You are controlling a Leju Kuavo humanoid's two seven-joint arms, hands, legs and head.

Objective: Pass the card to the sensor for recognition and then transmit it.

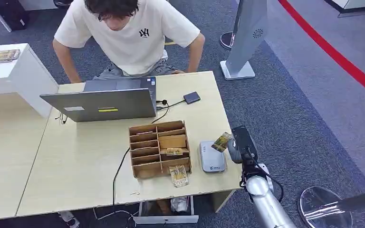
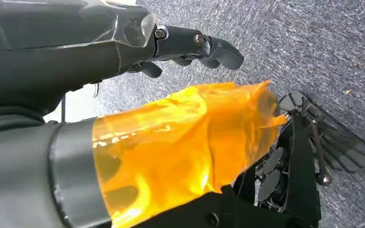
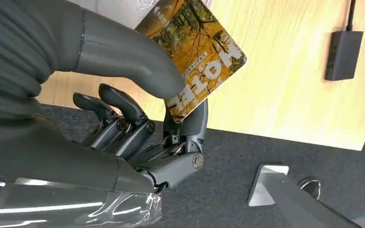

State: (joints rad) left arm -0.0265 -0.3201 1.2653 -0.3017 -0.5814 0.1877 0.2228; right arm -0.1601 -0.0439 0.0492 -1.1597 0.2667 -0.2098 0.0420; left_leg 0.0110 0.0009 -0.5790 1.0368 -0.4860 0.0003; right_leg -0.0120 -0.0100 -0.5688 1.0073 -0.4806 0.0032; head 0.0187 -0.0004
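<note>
- Right wrist view showed the right hand (image 3: 138,118) pinching a card (image 3: 197,57) between thumb and a finger, the other fingers curled below it; the card was yellow-orange with a tree picture and white lettering.
- From the head view, the right hand (image 1: 237,145) held the card (image 1: 222,141) tilted, just above the right edge of the sensor (image 1: 212,156), a grey flat box lying on the table (image 1: 76,171).
- Left of the sensor stood a wooden rack (image 1: 159,148) with several compartments; one compartment held another card, and a further card (image 1: 178,175) lay on the table in front of the rack, near the sensor.
- Behind the sensor, a small dark hub (image 1: 191,98) lay with its cable running toward the laptop (image 1: 102,102).
- Beyond the laptop, a person (image 1: 130,35) in a white shirt leaned over the table.
- Left wrist view showed the left hand (image 2: 190,47) over grey carpet, fingers bent loosely, nothing in them.
</note>
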